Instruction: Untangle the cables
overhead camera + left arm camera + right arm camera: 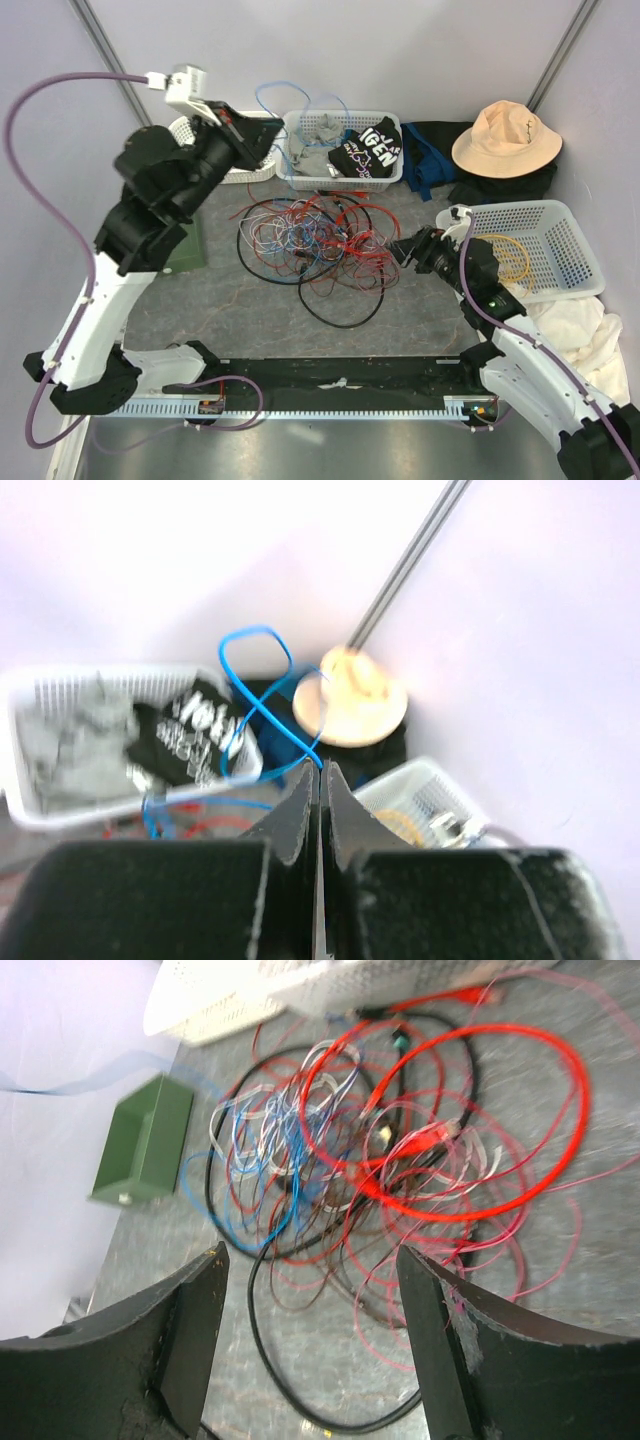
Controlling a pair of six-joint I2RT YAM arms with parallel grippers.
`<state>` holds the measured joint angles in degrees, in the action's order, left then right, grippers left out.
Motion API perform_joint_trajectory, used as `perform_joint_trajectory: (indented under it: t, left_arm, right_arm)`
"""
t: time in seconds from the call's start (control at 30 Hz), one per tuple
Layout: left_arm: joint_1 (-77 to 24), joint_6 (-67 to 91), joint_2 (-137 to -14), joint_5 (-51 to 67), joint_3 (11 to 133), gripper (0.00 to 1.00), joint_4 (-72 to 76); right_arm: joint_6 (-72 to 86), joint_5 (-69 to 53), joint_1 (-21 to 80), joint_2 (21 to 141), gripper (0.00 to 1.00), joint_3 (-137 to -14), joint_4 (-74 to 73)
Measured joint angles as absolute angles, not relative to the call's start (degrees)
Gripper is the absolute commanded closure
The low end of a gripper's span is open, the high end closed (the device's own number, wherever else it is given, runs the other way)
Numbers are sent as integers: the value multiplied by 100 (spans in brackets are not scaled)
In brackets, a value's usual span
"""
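Note:
A loose tangle of cables (320, 240), red, blue, white and black, lies on the table's middle. My left gripper (265, 135) is raised at the back left, shut on a thin blue cable (300, 98) that loops up over the baskets. In the left wrist view the jaws (321, 768) are pressed together with the blue cable (255, 645) coming out at their tips. My right gripper (400, 250) is open and empty at the tangle's right edge. In the right wrist view its jaws (311, 1253) stand wide apart above the table, with the tangle (400, 1150) just ahead.
A white basket of clothes (340, 150) and a smaller basket (240, 168) stand at the back. A white basket (550, 240) at the right holds a yellow coil (510, 255). A tan hat (505, 135), a green box (145, 1140) and a white cloth (585, 330) lie around.

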<state>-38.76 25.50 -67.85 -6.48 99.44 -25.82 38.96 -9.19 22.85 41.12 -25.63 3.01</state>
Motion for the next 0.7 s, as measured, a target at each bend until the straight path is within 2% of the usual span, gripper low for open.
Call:
perform_joint_trajectory:
  t: [0.17, 0.33, 0.47, 0.7]
  left_arm:
    - [-3876, 2309, -7131, -545, 11194, 98, -2998]
    - [-3876, 2161, -7332, -521, 11316, 98, -3356]
    - [-3876, 2069, -7529, -554, 11402, 98, -3710]
    - [-3876, 2023, -7609, -545, 11977, 98, -3883]
  right_arm:
    - [3736, -919, 2797, 4506, 25, -2779, 296]
    - [3511, -860, 3308, 4775, 23, -3037, 338]
    - [3334, -836, 3671, 4995, 19, -3111, 495]
    - [3050, -716, 4563, 5813, 13, -3726, 1400]
